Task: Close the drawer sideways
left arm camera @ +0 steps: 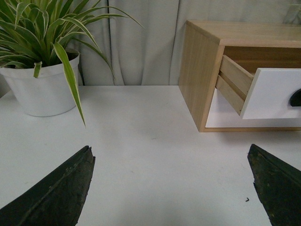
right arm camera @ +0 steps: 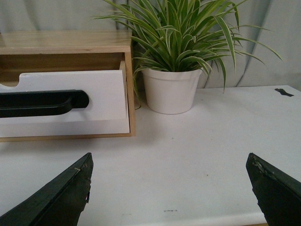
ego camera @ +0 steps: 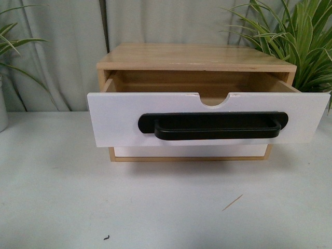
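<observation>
The left gripper [left arm camera: 167, 188] hangs low over the white tabletop [left arm camera: 141, 141]. Its two dark fingers [left arm camera: 56, 193] are far apart, and nothing is between them. The right gripper [right arm camera: 167, 193] looks the same: wide apart, holding nothing, with bare tabletop under it.

Past the left gripper a green plant sits in a white pot [left arm camera: 44, 89]. Past the right gripper is another plant in a white pot [right arm camera: 170, 89], just beside the wooden box [ego camera: 197, 56].

The box stands in the middle of the tabletop, between the two plants. The drawer [ego camera: 171, 104] is in the top part of the box and sticks out toward the robot. Its white front faces the robot. Its long side runs from left to right. The long black handle [ego camera: 212, 126] runs the same way across the front. A half-round notch [ego camera: 213, 99] is cut in the top rim. Under the drawer is a plain white front [ego camera: 189, 151] that sits flat in the box.
</observation>
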{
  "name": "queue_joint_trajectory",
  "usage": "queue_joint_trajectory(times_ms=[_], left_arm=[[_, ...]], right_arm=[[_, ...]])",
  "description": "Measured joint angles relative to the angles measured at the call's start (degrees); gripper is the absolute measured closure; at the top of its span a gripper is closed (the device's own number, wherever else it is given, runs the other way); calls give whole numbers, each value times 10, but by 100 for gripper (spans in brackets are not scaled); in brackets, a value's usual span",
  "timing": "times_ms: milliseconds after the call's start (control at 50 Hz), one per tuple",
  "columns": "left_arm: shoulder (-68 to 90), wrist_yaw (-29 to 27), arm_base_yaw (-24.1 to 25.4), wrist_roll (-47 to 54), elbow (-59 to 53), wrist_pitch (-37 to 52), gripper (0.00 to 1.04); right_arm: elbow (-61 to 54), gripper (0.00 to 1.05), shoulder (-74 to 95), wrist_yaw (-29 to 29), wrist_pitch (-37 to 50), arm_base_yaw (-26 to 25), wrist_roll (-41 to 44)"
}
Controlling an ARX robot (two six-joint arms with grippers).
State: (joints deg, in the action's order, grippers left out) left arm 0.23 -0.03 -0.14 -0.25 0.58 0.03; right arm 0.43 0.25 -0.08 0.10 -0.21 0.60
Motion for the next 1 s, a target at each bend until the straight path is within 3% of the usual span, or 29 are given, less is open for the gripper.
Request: queue_joint_trajectory(times_ms=[1000], left_arm=[[0,0,0,0,0,0,6]], right_arm=[[0,9,0,0,0,0,0]])
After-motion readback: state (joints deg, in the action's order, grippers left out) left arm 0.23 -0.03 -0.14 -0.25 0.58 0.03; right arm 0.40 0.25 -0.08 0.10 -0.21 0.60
